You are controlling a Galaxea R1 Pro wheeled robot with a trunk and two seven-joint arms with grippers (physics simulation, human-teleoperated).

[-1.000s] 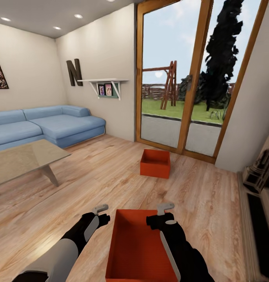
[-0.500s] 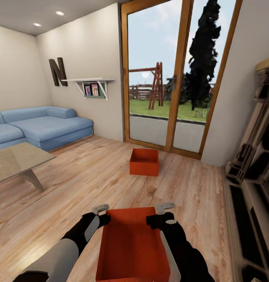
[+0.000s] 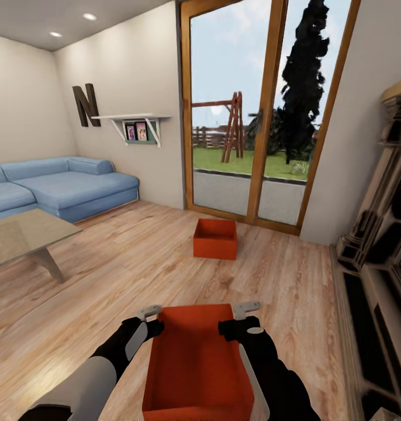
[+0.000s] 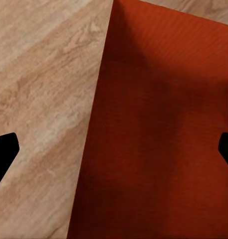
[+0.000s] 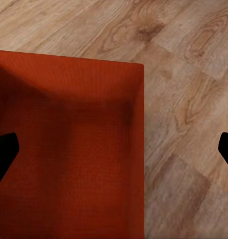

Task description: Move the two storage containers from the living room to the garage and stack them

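Near container [image 3: 194, 362] between both arms' spread fingers [image 4: 5, 152]; second container [image 3: 215, 238] by glass doors [image 3: 259, 111]

— Where does the near storage container [image 3: 194, 362] sit?

— Low and centre in the head view, between the two arms. The left gripper [image 3: 149, 316] is at its left wall, the right gripper [image 3: 242, 311] at its right wall, each with fingers either side of the wall.

— And the other storage container [image 3: 215, 238]?

— Farther ahead on the plank floor [image 3: 136, 263], well apart from the first, just before the glass doors [image 3: 265, 111].

— What lies to the left?

— A coffee table [image 3: 25, 237], with the sofa [image 3: 60, 187] behind it against the wall. A shelf [image 3: 133, 120] hangs above the sofa's right end, left of the doors.

— To the right?

— The fireplace surround [image 3: 382, 245] along the right wall.
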